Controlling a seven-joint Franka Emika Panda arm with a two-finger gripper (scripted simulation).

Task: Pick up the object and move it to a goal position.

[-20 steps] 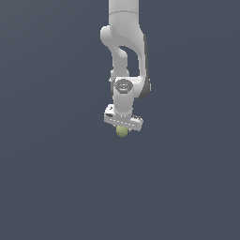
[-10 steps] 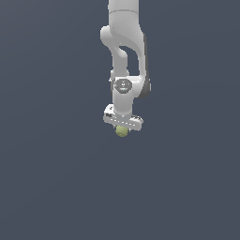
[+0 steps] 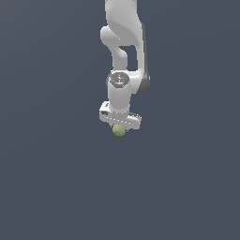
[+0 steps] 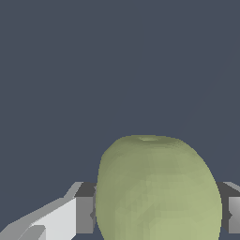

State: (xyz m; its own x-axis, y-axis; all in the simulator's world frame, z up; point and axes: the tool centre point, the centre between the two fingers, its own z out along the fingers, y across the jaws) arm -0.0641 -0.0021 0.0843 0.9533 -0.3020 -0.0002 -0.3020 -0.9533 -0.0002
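The object is a small round yellow-green ball (image 3: 119,131), faintly mottled. In the exterior view it peeks out just below the white gripper (image 3: 119,127), near the middle of the picture. In the wrist view the ball (image 4: 157,187) fills the space between the two fingers, with a grey pad (image 4: 84,211) against one side and the other pad (image 4: 232,211) against the opposite side. The gripper is shut on the ball. The white arm rises from the gripper to the top edge of the exterior view.
A plain dark grey-blue surface (image 3: 187,187) fills both views. No other object, container or edge shows.
The gripper and the ball have shifted very slightly upward in the exterior view. The hold on the ball is unchanged.
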